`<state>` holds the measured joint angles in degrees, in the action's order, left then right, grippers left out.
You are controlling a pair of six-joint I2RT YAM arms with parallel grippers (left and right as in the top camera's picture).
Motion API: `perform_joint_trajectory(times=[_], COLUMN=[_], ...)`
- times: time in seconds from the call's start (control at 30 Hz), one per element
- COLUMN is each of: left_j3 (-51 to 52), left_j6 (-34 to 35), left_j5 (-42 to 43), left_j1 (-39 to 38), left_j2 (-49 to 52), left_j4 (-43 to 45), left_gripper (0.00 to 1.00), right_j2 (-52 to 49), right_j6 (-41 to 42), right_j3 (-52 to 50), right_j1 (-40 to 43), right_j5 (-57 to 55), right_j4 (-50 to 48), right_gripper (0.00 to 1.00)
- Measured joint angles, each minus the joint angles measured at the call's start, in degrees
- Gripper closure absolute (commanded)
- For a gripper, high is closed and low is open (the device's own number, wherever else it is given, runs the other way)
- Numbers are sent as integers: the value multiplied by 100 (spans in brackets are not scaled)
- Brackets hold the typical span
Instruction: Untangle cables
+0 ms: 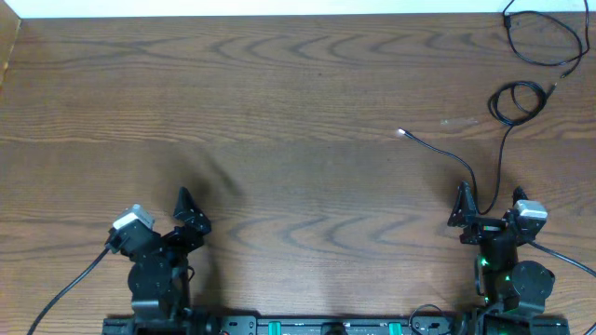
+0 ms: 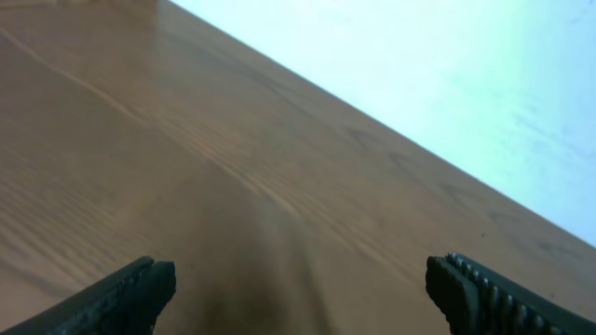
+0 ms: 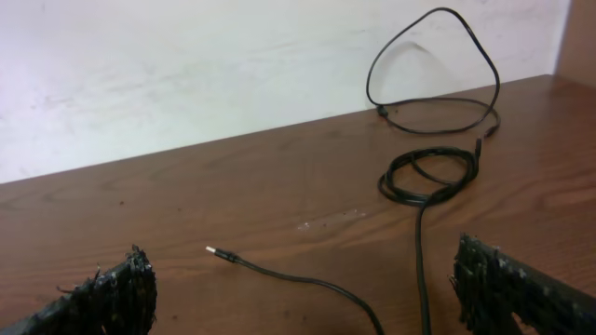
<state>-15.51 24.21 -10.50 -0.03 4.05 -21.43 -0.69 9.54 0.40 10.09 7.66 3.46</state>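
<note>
Two black cables lie at the table's right side. One has a small coil with a strand running down toward my right gripper, and a silver plug end on a strand curving toward it as well. A second thin cable loops at the far right corner. My right gripper is open and empty, with both strands passing between its fingers on the table. My left gripper is open and empty over bare wood at the front left.
The wooden table ends at a white wall along its far edge. The two arm bases stand at the front edge, and black arm cables trail off at the front left and front right.
</note>
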Motion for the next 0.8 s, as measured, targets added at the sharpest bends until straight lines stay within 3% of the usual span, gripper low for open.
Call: perform_joint_trajectory(times=[0.63, 0.8], left_j3=[1377, 1440], left_j6=[0, 0], left_j5=[-79, -105], left_j1=[107, 107], left_j2=[-348, -348], left_j4=[2044, 2186], left_gripper=[6, 6], right_j2=[0, 0], right_j6=[0, 2], right_j3=[0, 0], right_j1=[0, 0], right_j5=[0, 0], right_j4=[-2, 0], right_gripper=[1, 1])
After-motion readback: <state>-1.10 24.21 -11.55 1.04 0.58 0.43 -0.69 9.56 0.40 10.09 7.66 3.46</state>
